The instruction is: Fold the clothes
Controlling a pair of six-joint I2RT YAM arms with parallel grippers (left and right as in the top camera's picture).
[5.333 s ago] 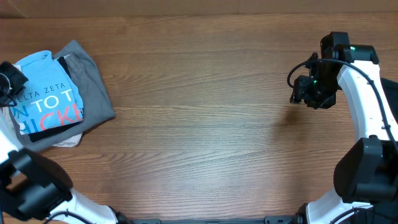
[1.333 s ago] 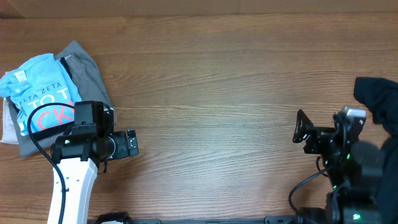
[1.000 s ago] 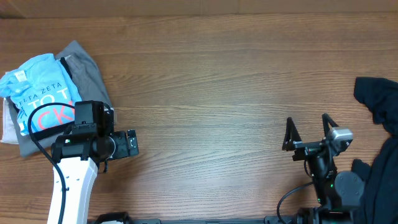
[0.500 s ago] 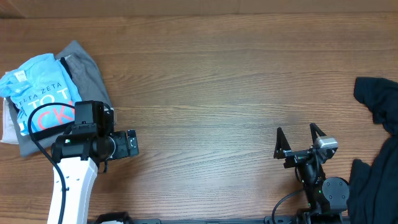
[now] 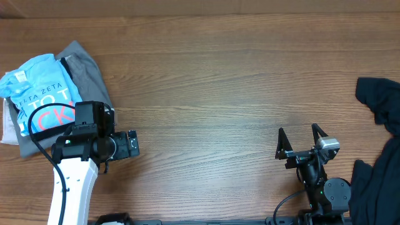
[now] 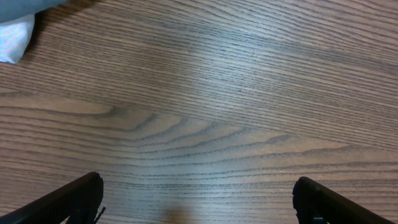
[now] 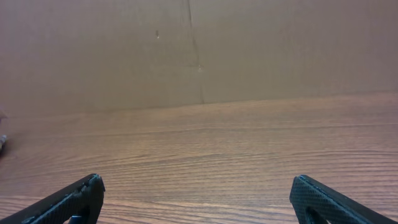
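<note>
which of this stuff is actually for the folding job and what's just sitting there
For the job:
- sky-blue T-shirt, on top of the left pile
- grey garment beneath it
- white garment at the pile's left edge
- black garment at the right edge
- left gripper and right gripper, both open and empty

Just there:
- wooden table
- brown wall

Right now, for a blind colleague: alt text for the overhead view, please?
A wooden table from above: clothes piled far left, a sky-blue T-shirt on top; a black garment far right. The left gripper and right gripper hover empty near the front.
</note>
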